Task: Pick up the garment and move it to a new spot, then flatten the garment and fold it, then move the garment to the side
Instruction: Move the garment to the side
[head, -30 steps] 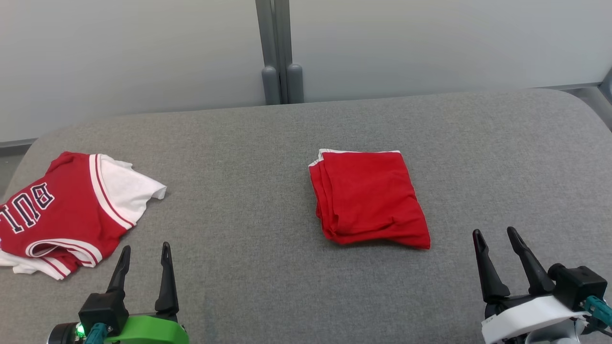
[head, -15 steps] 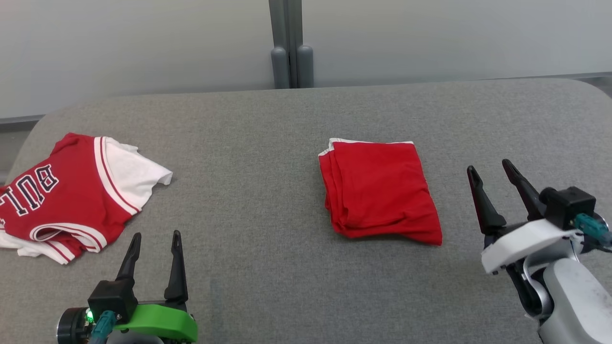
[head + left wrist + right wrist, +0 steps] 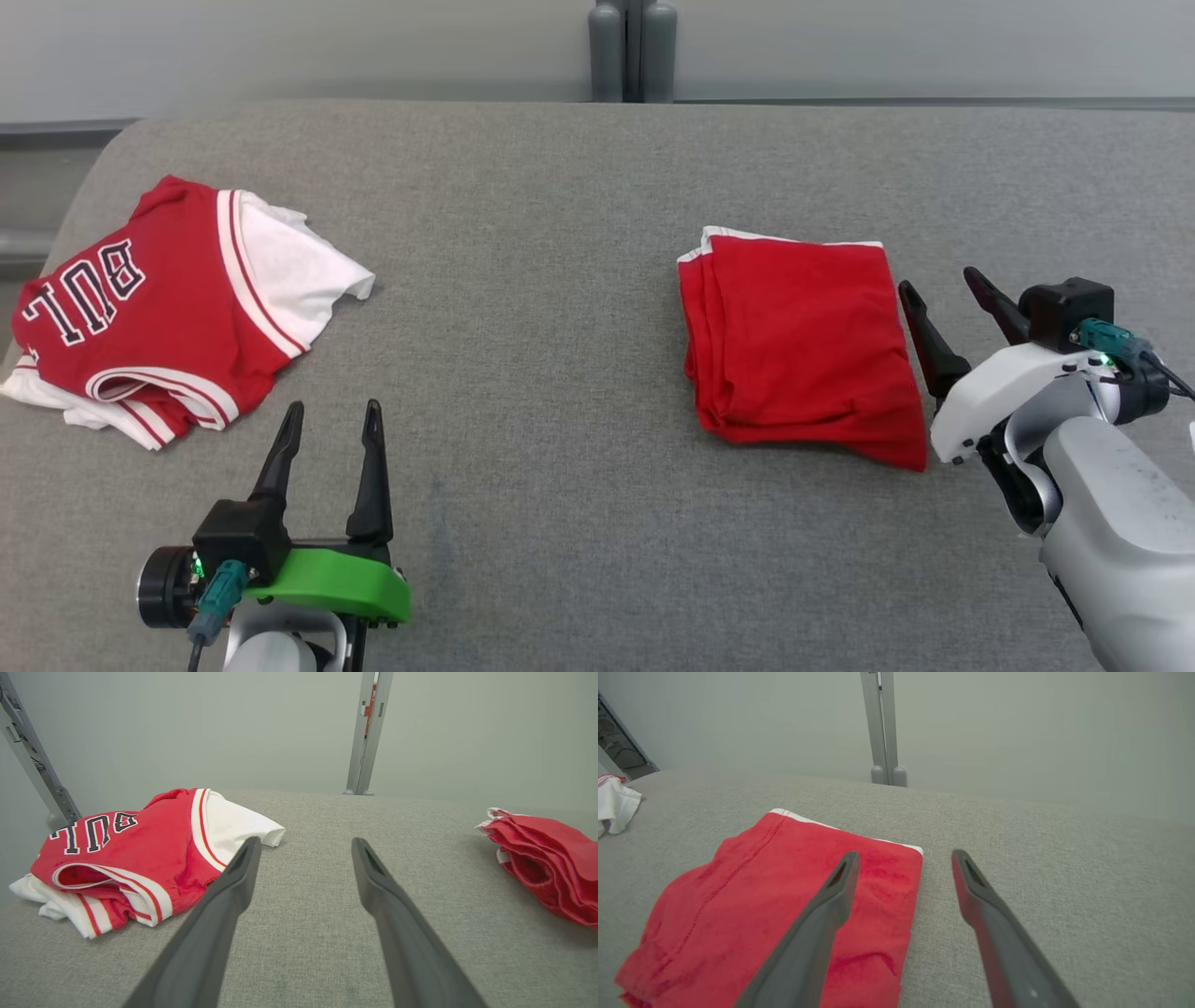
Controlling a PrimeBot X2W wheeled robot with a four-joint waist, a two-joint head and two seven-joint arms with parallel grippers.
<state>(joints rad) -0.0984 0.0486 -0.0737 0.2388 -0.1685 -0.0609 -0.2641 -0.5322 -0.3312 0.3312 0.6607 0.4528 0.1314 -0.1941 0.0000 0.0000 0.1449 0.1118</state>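
Observation:
The garment (image 3: 798,345) is a plain red cloth with a white edge, folded into a neat rectangle on the grey padded surface (image 3: 541,280). My right gripper (image 3: 938,280) stands open just off its right edge, nothing between its fingers. In the right wrist view the garment (image 3: 784,905) lies under and left of the right gripper (image 3: 906,855), whose left finger is over the cloth's right border. My left gripper (image 3: 335,406) is open and empty at the lower left, far from the garment (image 3: 546,858), and the left gripper (image 3: 306,840) points over bare surface.
A red and white jersey (image 3: 159,308) with black lettering lies crumpled at the far left, near the surface's rounded corner; the jersey (image 3: 135,854) sits just left of my left fingers. A grey post (image 3: 633,47) and a pale wall stand behind the surface.
The head camera has tilted and turned, shifting the whole picture. My right gripper has moved forward to the garment's right edge, still open. The left gripper and both cloths stay put.

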